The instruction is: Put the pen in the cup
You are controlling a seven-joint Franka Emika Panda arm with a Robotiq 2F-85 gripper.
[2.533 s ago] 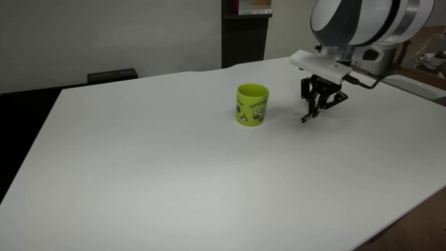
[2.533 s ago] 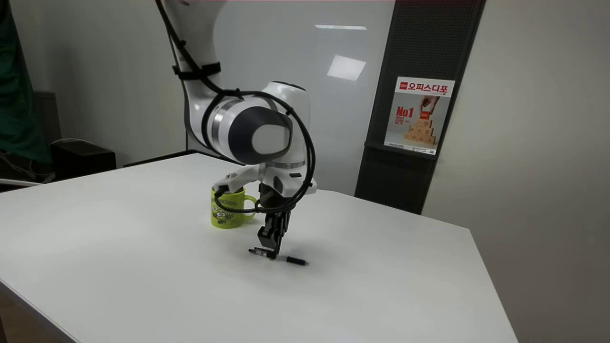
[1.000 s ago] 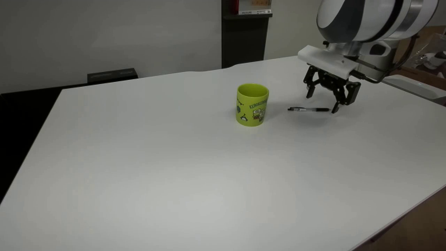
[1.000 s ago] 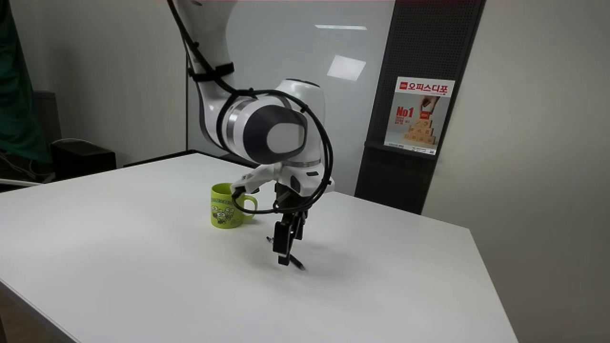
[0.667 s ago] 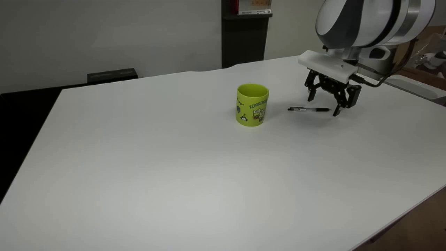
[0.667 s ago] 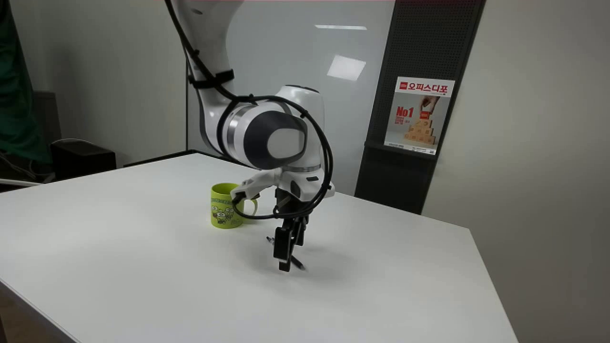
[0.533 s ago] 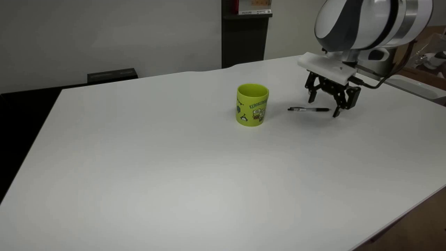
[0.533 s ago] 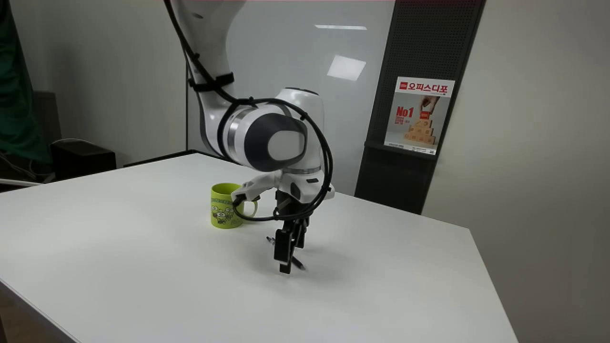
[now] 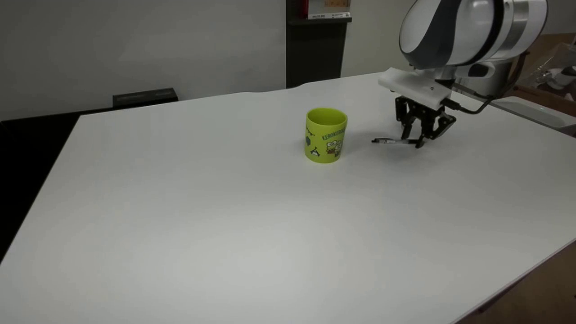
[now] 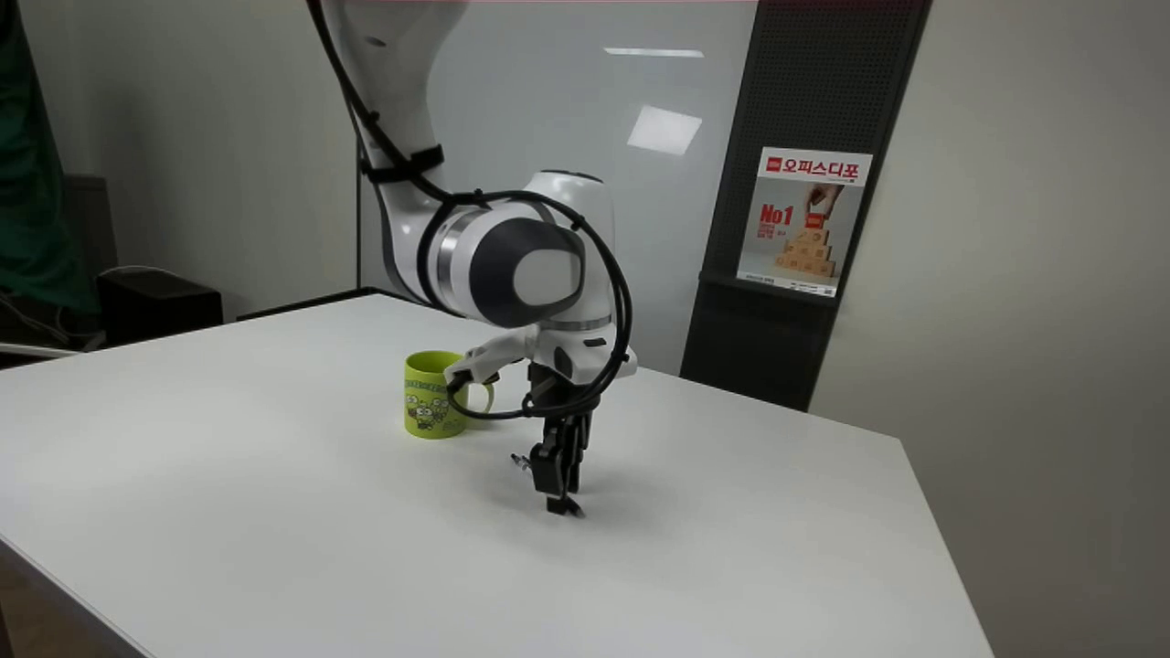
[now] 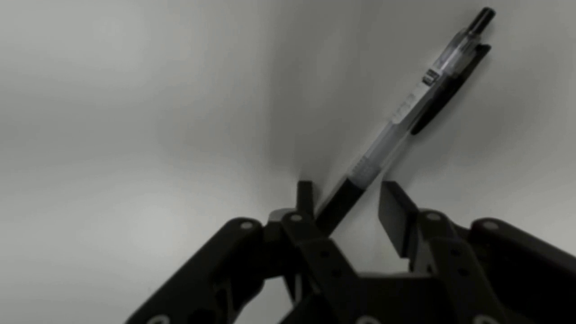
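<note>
The lime-green cup stands upright on the white table, with cartoon print on its side; it also shows, partly behind the arm, in an exterior view. The black and clear pen lies flat on the table beside the cup, its clip end toward the cup. My gripper is low over the pen's dark end, its jaws part open. In the wrist view the pen runs slantwise between the fingers of my gripper. The dark end is close to the left finger, with a gap to the right finger; the tip is hidden.
The white table spreads around the cup and pen, with its far edge near the wall. A black box stands beyond that edge. A cable loop hangs along the arm near the cup's handle.
The gripper was shut at the pen 2.5 s ago, then opened and rose, leaving the pen turned on the table. It came down again, and its jaws have narrowed in the last half second.
</note>
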